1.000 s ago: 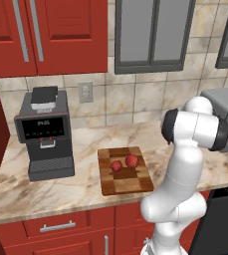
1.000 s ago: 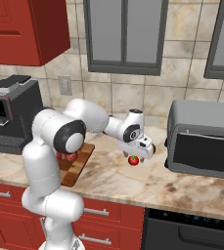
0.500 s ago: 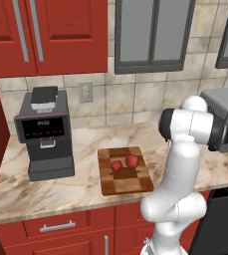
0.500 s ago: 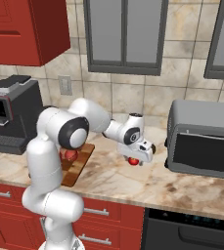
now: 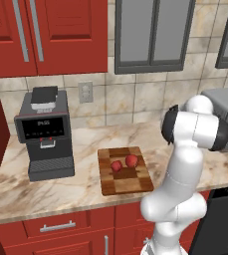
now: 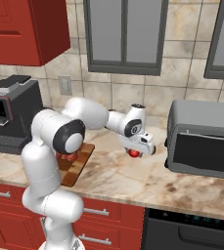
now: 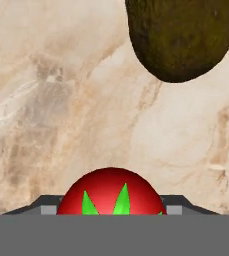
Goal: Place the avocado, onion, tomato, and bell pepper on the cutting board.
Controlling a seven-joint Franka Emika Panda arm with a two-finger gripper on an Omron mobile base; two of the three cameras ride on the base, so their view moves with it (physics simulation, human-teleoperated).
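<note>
**Red tomato clamped at the counter, right of the board**

Red and round, the tomato (image 7: 111, 192) is sitting between the fingers of the gripper (image 6: 137, 152), its green star-shaped stem facing the hand camera. The jaws are pressing in on either side of it, closed on the fruit. In the right base view the tomato (image 6: 133, 153) is showing as a small red ball under the hand, low over the marble counter (image 6: 133, 176).

Avocado (image 7: 181, 37): dark olive-brown, dull-skinned, lying on the counter just beyond the tomato in the hand view, not touching it.

Cutting board (image 5: 124, 170): checkered brown wood, lying flat near the counter's front edge, well apart from the gripper. Two plain reddish round items (image 5: 125, 163) are resting on it side by side.

Surroundings: a black coffee machine (image 5: 45, 132) is standing left of the board; a grey toaster oven (image 6: 203, 140) is sitting right of the gripper. Red cabinets (image 5: 46, 35) are hanging above, against a beige tiled wall (image 5: 135, 97).
</note>
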